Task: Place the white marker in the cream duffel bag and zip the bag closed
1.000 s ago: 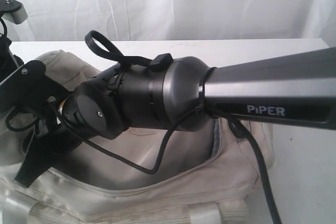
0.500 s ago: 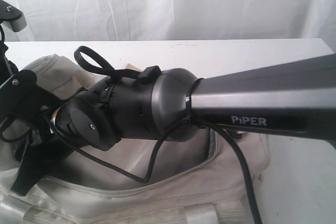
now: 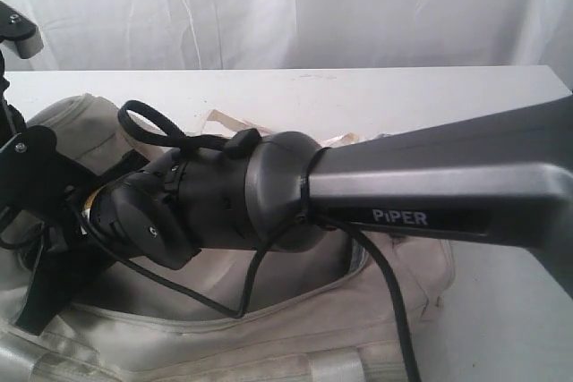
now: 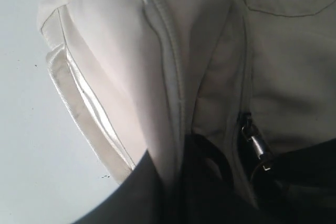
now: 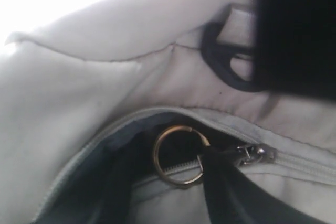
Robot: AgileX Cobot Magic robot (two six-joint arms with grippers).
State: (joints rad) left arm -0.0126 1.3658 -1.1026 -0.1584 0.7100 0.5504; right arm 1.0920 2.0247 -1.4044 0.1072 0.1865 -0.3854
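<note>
Two risks: the right gripper (image 5: 165, 155), jaws apart around the brass ring pull (image 5: 156, 157), could slip off it, or the slider (image 5: 253, 154) could snag dark lining (image 5: 73, 198) at the half-open mouth of the cream duffel bag (image 3: 313, 319). The left gripper (image 4: 210, 195) looks clamped on a fold of the bag; the white marker is out of sight, presumably inside, and the right arm (image 3: 430, 181) hides the opening in the exterior view.

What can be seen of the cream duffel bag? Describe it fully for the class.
The cream duffel bag is soft, creased fabric, lying slumped on the white table. Its top zip is partly open, showing dark lining; a metal slider sits beside a brass-looking ring. A black strap ring hangs from a tab, a pale webbing handle along the near side. The right arm crosses above; contact is unclear.
</note>
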